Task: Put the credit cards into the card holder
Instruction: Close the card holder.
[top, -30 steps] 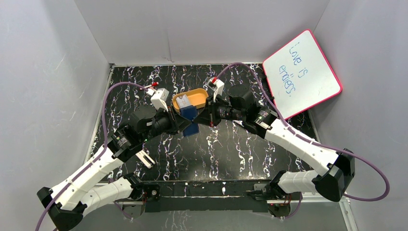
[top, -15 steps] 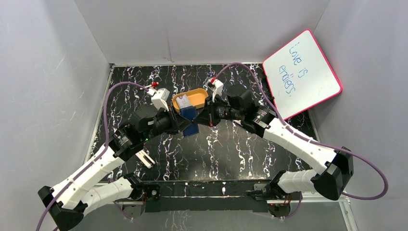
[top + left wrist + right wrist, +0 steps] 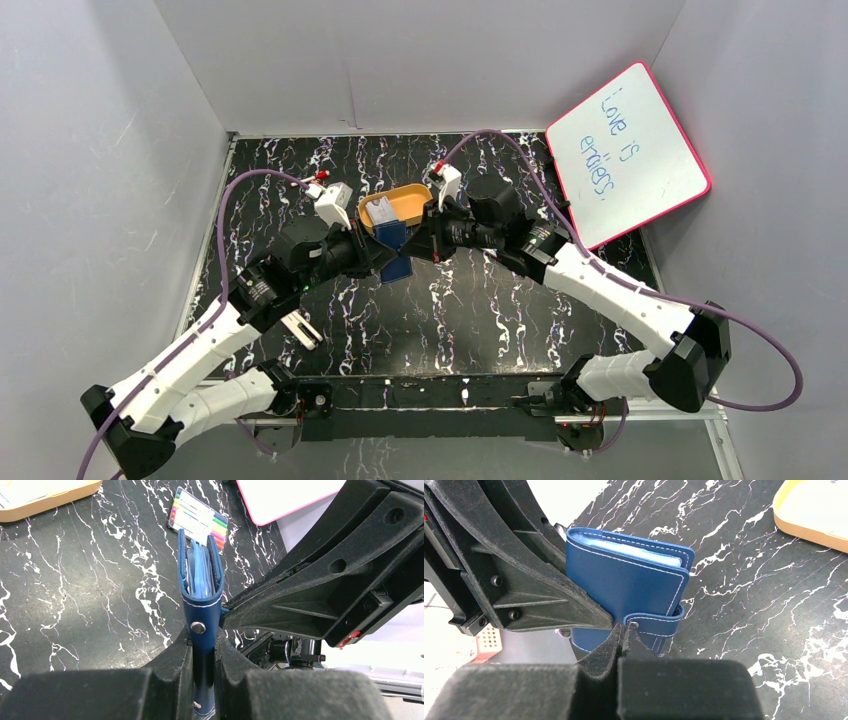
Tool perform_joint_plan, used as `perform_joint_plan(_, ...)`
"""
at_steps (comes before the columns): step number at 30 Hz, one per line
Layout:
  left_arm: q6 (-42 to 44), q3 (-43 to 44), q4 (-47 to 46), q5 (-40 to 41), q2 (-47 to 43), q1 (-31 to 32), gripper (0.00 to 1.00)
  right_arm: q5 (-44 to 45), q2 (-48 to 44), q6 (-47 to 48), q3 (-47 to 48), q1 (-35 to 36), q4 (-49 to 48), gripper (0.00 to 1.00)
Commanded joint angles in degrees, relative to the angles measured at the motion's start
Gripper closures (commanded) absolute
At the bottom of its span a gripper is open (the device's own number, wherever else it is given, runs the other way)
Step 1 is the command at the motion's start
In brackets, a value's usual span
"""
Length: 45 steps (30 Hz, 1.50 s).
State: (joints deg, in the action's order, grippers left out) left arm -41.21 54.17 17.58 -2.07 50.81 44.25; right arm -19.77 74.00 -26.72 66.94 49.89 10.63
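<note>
Here, over a black marbled bench (image 3: 480,300), two robot arms grip a navy card holder (image 3: 624,585) from opposite sides. The left jaws are closed on the holder's two broad faces and clamp it upright and edge-on, with its snap stud showing at their tips. The right jaws, shut tight, pinch the strap tab (image 3: 656,622) that wraps round the holder's front. The holder stands folded, and its pale blue inner slots (image 3: 200,572) show only as a narrow fan at the open end. Whether a card already sits among them cannot be told. In the overhead view at least one pale credit card (image 3: 380,211) lies in the orange tray (image 3: 412,203) just behind the holder. The job therefore looks to be at an early stage: the tab has to be freed and the holder opened before any card goes in. A pack of coloured markers (image 3: 200,517) lies on the bench beyond the holder, near a pink-edged whiteboard (image 3: 625,150).
</note>
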Motion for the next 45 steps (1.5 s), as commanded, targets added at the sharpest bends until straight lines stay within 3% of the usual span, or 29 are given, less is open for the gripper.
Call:
perform_joint_plan(1,-5.18,3.68,-16.92,-17.40,-0.11,2.94,1.00,-2.12,3.15,-0.87,2.71,3.61,-6.79,1.00)
perform_joint_plan(16,-6.28,2.88,-19.60,-18.41,0.59,3.03,1.00,-1.77,5.37,-1.49,3.55,5.72,-7.82,1.00)
perform_joint_plan(24,-4.07,1.60,-15.90,-14.02,-2.43,3.01,1.00,0.62,3.24,-0.44,2.56,5.74,-5.89,1.00)
perform_joint_plan(45,-5.43,-0.43,-16.09,-12.44,-1.76,2.97,1.00,-0.90,3.77,-1.70,3.95,6.54,-6.97,1.00)
